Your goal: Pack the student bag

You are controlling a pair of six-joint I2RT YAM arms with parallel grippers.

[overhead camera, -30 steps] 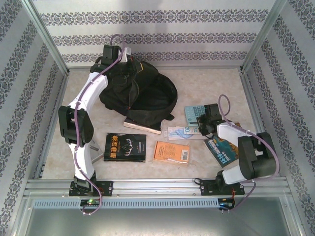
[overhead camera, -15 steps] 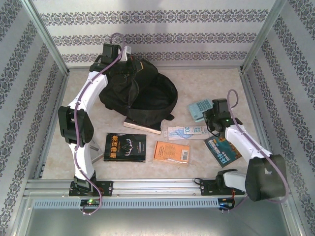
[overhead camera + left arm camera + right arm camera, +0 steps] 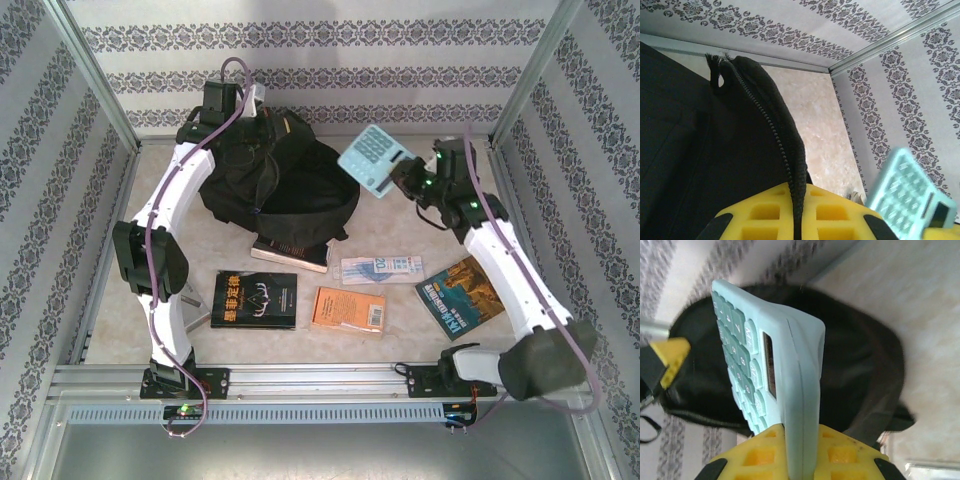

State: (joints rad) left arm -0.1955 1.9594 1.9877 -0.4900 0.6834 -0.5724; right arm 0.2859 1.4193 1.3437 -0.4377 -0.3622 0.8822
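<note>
The student bag (image 3: 300, 190), a big black soft backpack, lies at the back middle of the table. My left gripper (image 3: 238, 128) is shut on its zippered rim (image 3: 790, 165) and holds that edge up; in the left wrist view the yellow fingers (image 3: 765, 215) pinch the fabric. My right gripper (image 3: 408, 176) is shut on a light-blue calculator (image 3: 372, 160) and holds it in the air just right of the bag's top. In the right wrist view the calculator (image 3: 785, 370) stands on edge between the jaws, with the bag (image 3: 860, 365) behind it.
A black book (image 3: 254, 298), an orange book (image 3: 349, 309), a long clear packet (image 3: 382, 268) and a blue-covered book (image 3: 460, 295) lie along the front of the table. Another book (image 3: 290, 256) pokes out from under the bag. Patterned walls close in three sides.
My right gripper has closed on the calculator, lifted it off the table and carried it back and left toward the bag. The left gripper has kept hold of the rim, slightly higher.
</note>
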